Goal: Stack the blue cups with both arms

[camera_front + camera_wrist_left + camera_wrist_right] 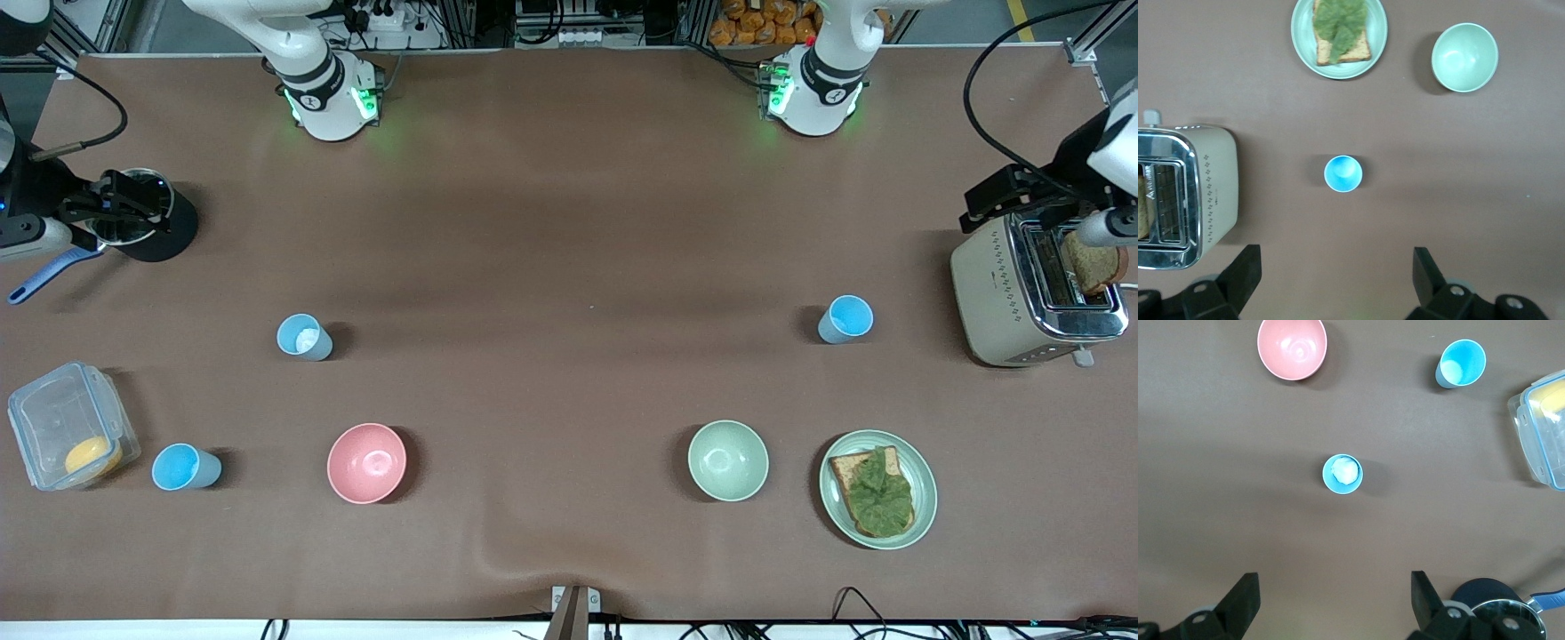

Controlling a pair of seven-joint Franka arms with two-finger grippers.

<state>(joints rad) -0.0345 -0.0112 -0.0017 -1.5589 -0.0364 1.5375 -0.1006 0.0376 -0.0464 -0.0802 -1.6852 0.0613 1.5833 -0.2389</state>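
You had both jaws wide and empty, the left gripper point(1335, 267) hung above the sky-blue plastic cup point(845, 319) at mid-frame beside the cream toaster point(1013, 293), the right gripper point(1335, 587) above the paler blue plastic cup point(304, 337) at mid-frame, so an off-centre pinch could have tipped either light cup, or the third blue cup point(185, 468) lower in the frame could have drawn the wrong pick.

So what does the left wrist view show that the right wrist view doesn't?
Only the left wrist view: the toaster, the plate of bread with lettuce, the pale green bowl and one blue cup. Only the right wrist view: the pink bowl, two other blue cups, a clear container and a dark pot. Both show the brown table and open jaws.
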